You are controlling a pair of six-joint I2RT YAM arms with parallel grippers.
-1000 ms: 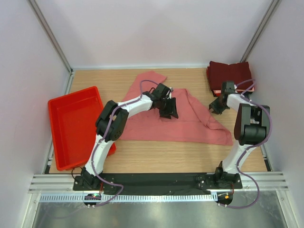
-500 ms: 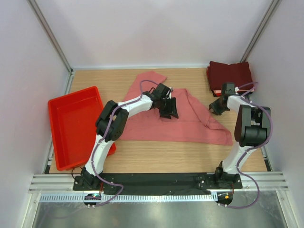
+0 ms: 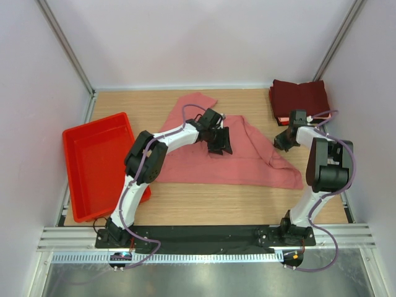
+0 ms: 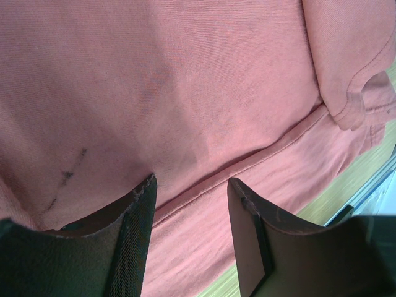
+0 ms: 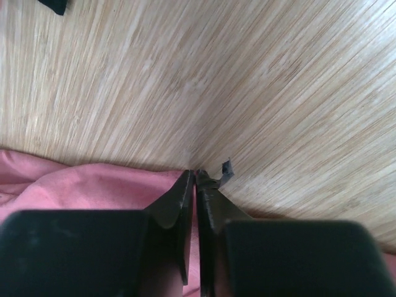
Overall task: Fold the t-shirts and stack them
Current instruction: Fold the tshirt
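Note:
A salmon-pink t-shirt (image 3: 241,164) lies spread flat across the middle of the table. My left gripper (image 3: 219,143) hovers low over its centre with the jaws open; in the left wrist view the gripper (image 4: 192,182) straddles a seam of the pink cloth (image 4: 185,80) and holds nothing. At the shirt's right edge my right gripper (image 3: 279,141) is down on the table. The right wrist view shows its jaws (image 5: 195,173) pressed together with a strip of the pink cloth (image 5: 80,185) pinched between them. Folded dark maroon t-shirts (image 3: 300,96) are stacked at the back right corner.
A red plastic tray (image 3: 93,123) stands at the left of the table beside the left arm. Bare wood (image 5: 216,74) runs beyond the shirt's right edge toward the maroon stack. White walls close in the table on three sides.
The right gripper's jaws have closed on the right edge of the pink shirt. The left arm and the shirt have stayed still.

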